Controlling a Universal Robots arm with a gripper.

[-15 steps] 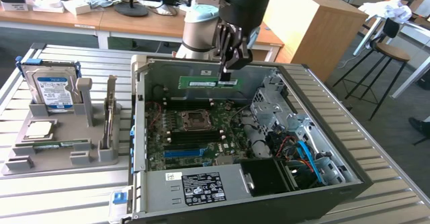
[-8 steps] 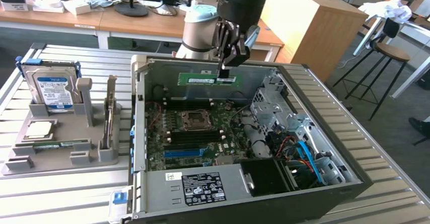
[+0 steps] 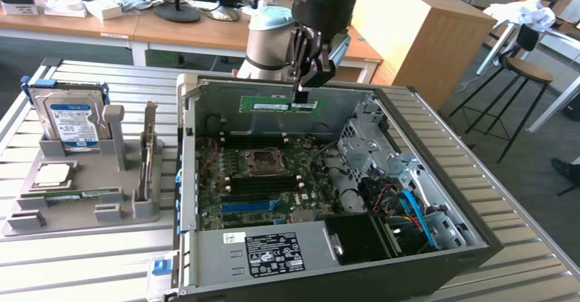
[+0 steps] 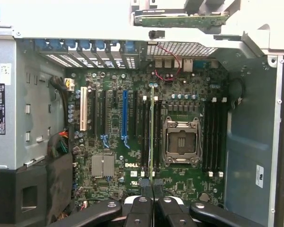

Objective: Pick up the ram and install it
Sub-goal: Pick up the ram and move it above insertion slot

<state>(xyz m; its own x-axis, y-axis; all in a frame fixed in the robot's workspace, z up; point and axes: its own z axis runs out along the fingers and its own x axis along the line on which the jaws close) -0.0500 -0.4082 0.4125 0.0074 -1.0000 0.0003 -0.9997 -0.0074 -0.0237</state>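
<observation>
The ram (image 3: 276, 104) hangs in the air over the open computer case (image 3: 186, 153), level and lengthwise, clear of the motherboard (image 3: 263, 180) below it. The jaws are pinched almost fully together on the stick's upper edge, near its end toward the exterior view's right, so most of its length sticks out unsupported to the other side.

In the wrist view the ram (image 4: 152, 127) appears edge-on as a thin line. It runs parallel to the black memory slots (image 4: 144, 132) beside the CPU socket (image 4: 181, 142) and lies over that bank, not the bank on the socket's far side (image 4: 213, 137). I cannot tell which slot of the bank it sits over.

The step in hand looks like lining up over a slot. Doing it well means keeping the stick parallel to the slot along its whole length and dead vertical, with the notch on its contact edge matching the slot's key. Because the grip is off-centre, a push is likely to tip the free end, so the descent should be slow and straight. Both end latches should be open. The nearby blue slot (image 4: 124, 113) is not the target.

A parts holder (image 3: 81, 200) with a hard drive (image 3: 73, 122) stands apart on the worktop (image 3: 526, 200).
</observation>
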